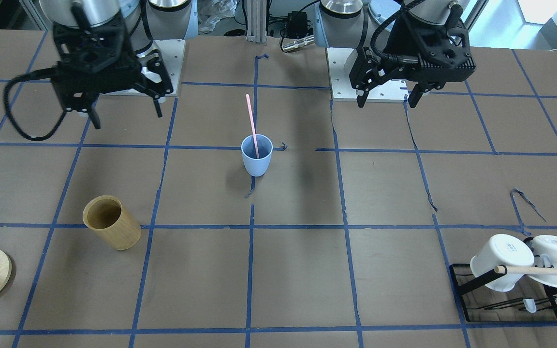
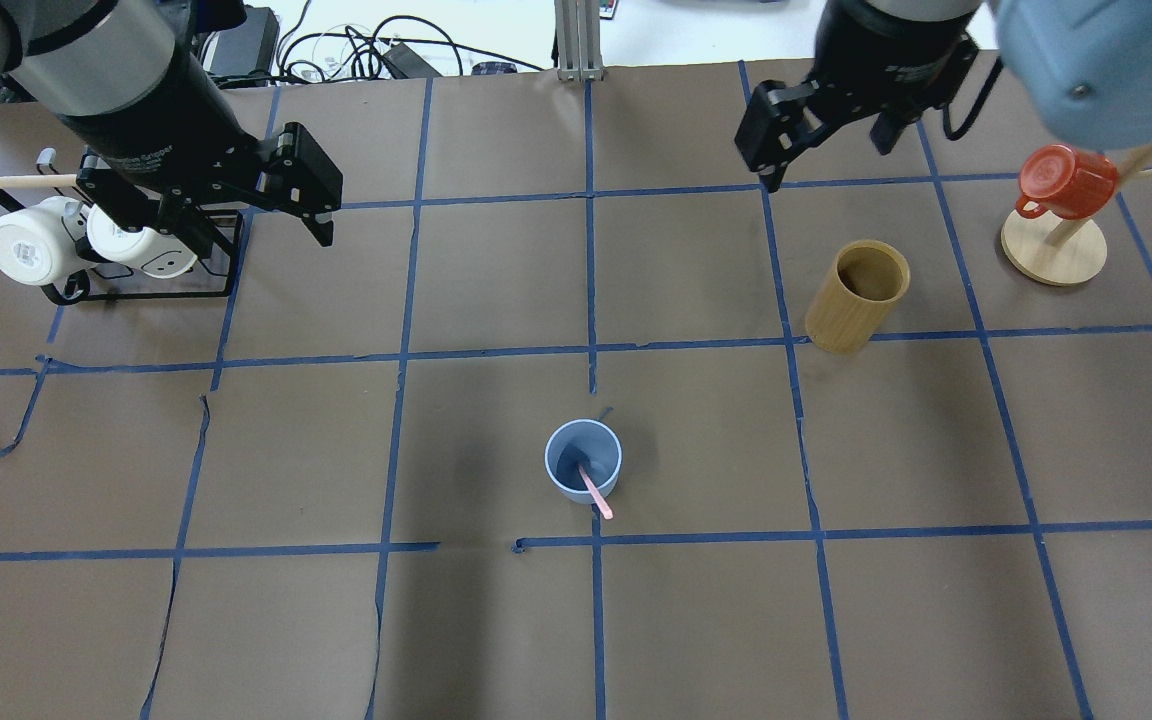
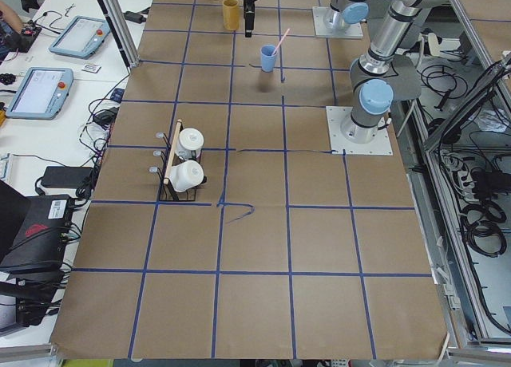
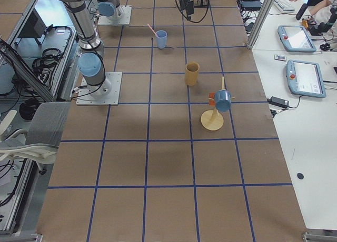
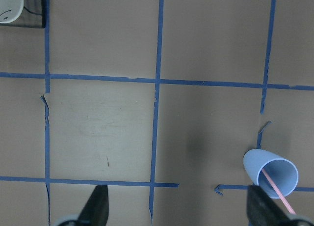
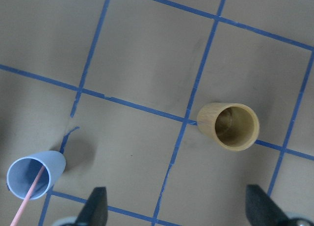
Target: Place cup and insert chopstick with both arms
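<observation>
The light-blue cup (image 1: 256, 157) stands upright near the table's middle, also in the overhead view (image 2: 583, 460). The pale-pink chopstick (image 1: 252, 121) stands inside it and leans on the rim toward the robot (image 2: 596, 492). My left gripper (image 1: 387, 99) is open and empty, raised well above the table near its base (image 2: 236, 235). My right gripper (image 1: 127, 118) is open and empty, raised on the other side (image 2: 826, 160). The left wrist view shows the cup (image 5: 271, 173) at lower right; the right wrist view shows it (image 6: 35, 177) at lower left. Neither gripper touches cup or chopstick.
A tan bamboo holder (image 2: 857, 295) stands on my right side. A red mug on a wooden stand (image 2: 1066, 180) sits further right. A black rack with two white mugs (image 2: 36, 240) and a beige rod (image 1: 544, 270) sits on my left side.
</observation>
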`<state>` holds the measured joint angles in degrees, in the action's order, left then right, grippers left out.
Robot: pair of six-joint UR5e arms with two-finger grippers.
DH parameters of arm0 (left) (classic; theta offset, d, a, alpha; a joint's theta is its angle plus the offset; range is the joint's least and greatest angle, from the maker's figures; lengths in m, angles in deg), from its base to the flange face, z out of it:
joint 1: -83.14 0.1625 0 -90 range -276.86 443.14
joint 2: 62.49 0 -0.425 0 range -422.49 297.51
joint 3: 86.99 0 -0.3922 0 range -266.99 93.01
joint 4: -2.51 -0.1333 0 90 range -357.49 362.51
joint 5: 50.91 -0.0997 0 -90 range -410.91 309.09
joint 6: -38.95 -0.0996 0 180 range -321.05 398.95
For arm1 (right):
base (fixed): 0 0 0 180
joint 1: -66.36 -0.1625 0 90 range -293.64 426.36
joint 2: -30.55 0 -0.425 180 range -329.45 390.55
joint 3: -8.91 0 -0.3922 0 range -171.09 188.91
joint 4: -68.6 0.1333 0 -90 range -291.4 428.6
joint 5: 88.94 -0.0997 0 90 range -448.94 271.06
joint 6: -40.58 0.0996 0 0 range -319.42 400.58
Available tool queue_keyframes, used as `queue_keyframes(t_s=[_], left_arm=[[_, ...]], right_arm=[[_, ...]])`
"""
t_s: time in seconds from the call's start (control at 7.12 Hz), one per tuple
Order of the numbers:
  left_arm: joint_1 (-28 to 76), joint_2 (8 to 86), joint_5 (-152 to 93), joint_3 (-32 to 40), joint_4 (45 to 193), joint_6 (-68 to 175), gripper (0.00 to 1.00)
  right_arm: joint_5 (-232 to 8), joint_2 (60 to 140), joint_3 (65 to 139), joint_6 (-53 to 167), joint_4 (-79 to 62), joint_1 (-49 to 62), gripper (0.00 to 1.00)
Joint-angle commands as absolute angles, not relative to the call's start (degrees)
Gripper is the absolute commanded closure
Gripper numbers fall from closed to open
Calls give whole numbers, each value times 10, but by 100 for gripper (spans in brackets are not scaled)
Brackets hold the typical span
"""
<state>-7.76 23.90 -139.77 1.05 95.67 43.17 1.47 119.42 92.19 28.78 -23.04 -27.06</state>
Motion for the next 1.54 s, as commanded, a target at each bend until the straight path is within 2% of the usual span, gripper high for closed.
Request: queue_keyframes(t_s=[0.0, 1.4], left_arm=[[-77, 239, -1398, 11, 957, 432, 0], [-77, 239, -1398, 11, 957, 432, 0]], right_arm=[[11, 1209, 927, 289, -224, -236, 0], [9, 1208, 927, 280, -225, -228, 0]])
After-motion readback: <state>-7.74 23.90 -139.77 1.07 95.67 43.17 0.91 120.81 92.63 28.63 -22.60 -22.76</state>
